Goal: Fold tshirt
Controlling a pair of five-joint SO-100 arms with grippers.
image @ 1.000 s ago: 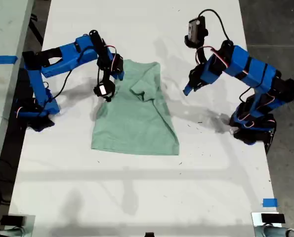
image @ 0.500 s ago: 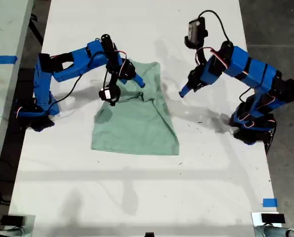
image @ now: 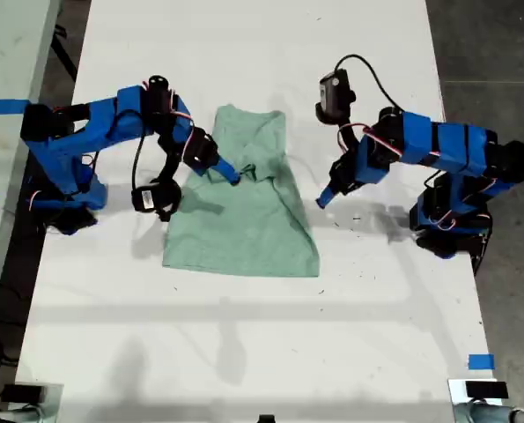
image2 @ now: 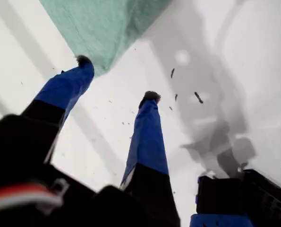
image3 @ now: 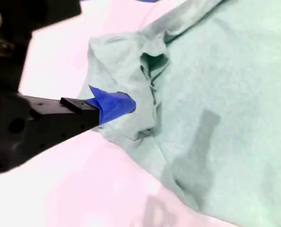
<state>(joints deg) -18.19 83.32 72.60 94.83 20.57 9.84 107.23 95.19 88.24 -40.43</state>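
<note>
The pale mint-green tshirt (image: 244, 220) lies flat mid-table, partly folded, with a bunched ridge across its upper part. My second gripper (image: 229, 173), on the arm at the exterior view's left, is open above that bunched cloth at the shirt's left edge. Its wrist view shows one blue finger (image3: 113, 105) hovering above the crumpled tshirt (image3: 216, 94); the other finger is hidden. My first gripper (image: 323, 199), on the arm at the exterior view's right, hovers open over bare table just beside the shirt's right edge. A corner of the tshirt (image2: 107, 28) lies near its fingertips (image2: 150, 97).
The white table (image: 244, 344) reaches well past the shirt toward the exterior view's bottom. Blue tape (image: 480, 361) marks its lower right edge. Another table (image: 6, 53) with a blue tape strip stands at the left. Both arm bases sit at the table's sides.
The second arm swung down along the shirt's left edge, its gripper now above the bunched cloth. The first gripper dropped lower and closer to the shirt's right edge.
</note>
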